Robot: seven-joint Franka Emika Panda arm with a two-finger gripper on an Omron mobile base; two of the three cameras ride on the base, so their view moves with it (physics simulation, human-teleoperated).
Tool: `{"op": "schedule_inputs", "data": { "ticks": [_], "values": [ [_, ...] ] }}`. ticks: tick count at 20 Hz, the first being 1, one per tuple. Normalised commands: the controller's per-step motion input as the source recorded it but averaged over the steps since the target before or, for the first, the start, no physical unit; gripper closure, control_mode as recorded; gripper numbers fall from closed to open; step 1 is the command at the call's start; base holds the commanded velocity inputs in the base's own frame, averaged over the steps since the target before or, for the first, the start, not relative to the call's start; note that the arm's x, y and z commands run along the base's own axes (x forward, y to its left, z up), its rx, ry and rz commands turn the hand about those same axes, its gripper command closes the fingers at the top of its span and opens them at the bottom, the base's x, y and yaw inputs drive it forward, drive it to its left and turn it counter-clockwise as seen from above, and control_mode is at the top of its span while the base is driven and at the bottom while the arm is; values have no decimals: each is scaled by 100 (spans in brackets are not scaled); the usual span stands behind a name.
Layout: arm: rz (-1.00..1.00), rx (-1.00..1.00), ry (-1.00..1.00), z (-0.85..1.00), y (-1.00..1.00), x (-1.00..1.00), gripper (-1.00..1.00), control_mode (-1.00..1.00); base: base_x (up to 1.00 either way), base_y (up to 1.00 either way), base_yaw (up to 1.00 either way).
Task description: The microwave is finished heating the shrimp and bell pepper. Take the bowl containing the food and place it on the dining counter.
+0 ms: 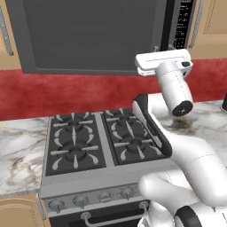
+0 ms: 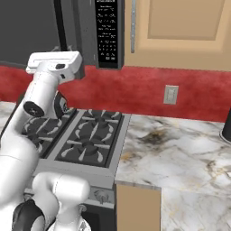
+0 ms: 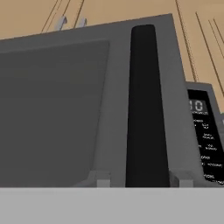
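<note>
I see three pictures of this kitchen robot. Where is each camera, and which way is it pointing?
Left base view: behind the arm on its left, facing the stove and microwave; the white arm rises at lower right.
Right base view: behind on the right, facing the stove, marble counter and keypad; the arm rises at lower left.
Hand view: on the hand, looking up along the gripper at the black door handle; grey fingertips flank it.
All share the microwave.
</note>
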Motion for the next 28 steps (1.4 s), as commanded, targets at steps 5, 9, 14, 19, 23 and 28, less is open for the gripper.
{"op": "schedule_inputs", "data": {
  "ticks": [5, 9, 14, 19, 23, 28],
  "values": [
    [9, 0, 8, 75, 100, -97, 100, -100, 0, 0, 0],
    [11, -1, 4, 70, 100, -100, 100, -100, 0, 0, 0],
    [11, -8, 1, 62, 100, -100, 100, -100, 0, 0, 0],
    [11, -14, 0, 60, 100, -100, 100, -100, 0, 0, 0],
    [8, -20, 0, 56, 100, -100, 100, -100, 0, 0, 0],
    [5, -25, 0, 52, 100, -100, -100, -100, 0, 0, 0]
  ]
}}
